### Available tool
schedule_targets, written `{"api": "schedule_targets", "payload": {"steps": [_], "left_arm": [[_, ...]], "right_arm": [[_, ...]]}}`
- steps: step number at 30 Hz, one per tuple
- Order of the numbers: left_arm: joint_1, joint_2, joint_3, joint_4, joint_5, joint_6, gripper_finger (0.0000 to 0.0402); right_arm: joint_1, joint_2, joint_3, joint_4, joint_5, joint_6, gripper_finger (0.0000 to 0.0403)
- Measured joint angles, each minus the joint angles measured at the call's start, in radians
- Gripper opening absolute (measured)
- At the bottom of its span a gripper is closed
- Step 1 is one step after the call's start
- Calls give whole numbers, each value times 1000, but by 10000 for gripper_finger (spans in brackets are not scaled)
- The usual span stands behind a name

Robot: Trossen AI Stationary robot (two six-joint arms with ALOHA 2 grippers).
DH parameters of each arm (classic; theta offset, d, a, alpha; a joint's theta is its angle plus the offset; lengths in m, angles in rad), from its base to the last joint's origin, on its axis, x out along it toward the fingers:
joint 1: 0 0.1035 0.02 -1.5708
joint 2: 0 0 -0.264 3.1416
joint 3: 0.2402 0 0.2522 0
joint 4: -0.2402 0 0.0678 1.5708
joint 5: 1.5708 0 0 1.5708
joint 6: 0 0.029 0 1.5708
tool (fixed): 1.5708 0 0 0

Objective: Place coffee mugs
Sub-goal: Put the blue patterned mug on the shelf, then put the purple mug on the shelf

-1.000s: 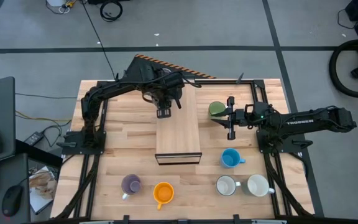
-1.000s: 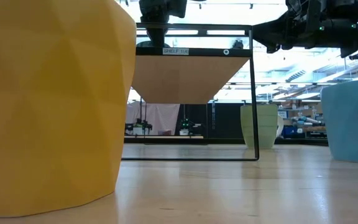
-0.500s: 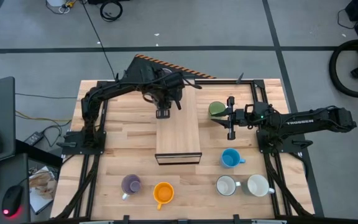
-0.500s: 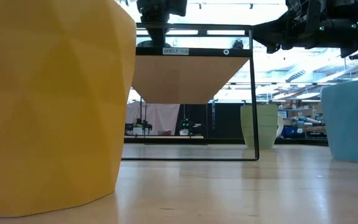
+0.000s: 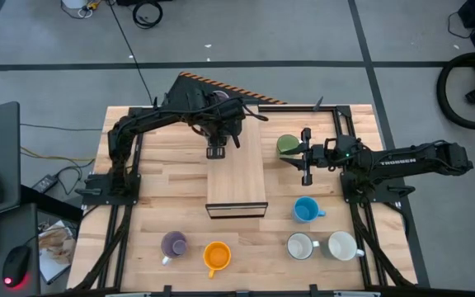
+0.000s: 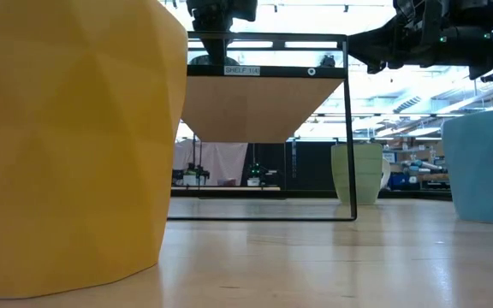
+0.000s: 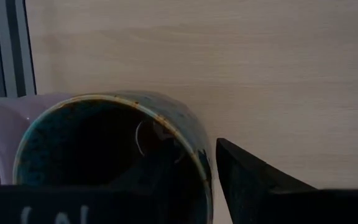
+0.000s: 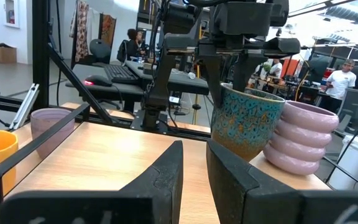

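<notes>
My left gripper (image 5: 216, 151) hangs over the far end of the wooden shelf top (image 5: 237, 186), part open at a teal, brown-speckled mug (image 8: 247, 124) with a dark inside. That mug stands close beside a ribbed lilac mug (image 8: 303, 140), which rests by its base on the shelf top. My right gripper (image 5: 302, 157) waits at shelf height right of the shelf, near the green mug (image 5: 287, 145) on the table. In its wrist view the right gripper (image 8: 194, 155) shows a narrow gap. My left gripper has not yet closed on the speckled mug's rim wall (image 7: 199, 163), one finger (image 7: 151, 180) inside the mug and the other (image 7: 247, 180) outside. The fingers come from above, pointing down. The mug is upright with its base down at the shelf top.
On the near half of the table stand a purple mug (image 5: 174, 244), an orange mug (image 5: 216, 256), a blue mug (image 5: 305, 209) and two white mugs (image 5: 300, 246) (image 5: 342, 246). The near part of the shelf top is bare wood.
</notes>
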Motion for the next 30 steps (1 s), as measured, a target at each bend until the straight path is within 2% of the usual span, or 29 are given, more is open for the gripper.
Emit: {"api": "schedule_targets", "payload": {"steps": [11, 22, 24, 30], "left_arm": [[0, -16, 17, -18, -42, -25, 179], [-37, -21, 197, -65, -55, -46, 183], [-59, -29, 198, -83, -58, -79, 183], [-171, -47, 179, -102, 65, -204, 177]], "right_arm": [[0, 0, 0, -1, 0, 1, 77], [0, 0, 0, -2, 0, 3, 77], [0, 0, 0, -3, 0, 3, 77], [0, 0, 0, -3, 0, -24, 77]]}}
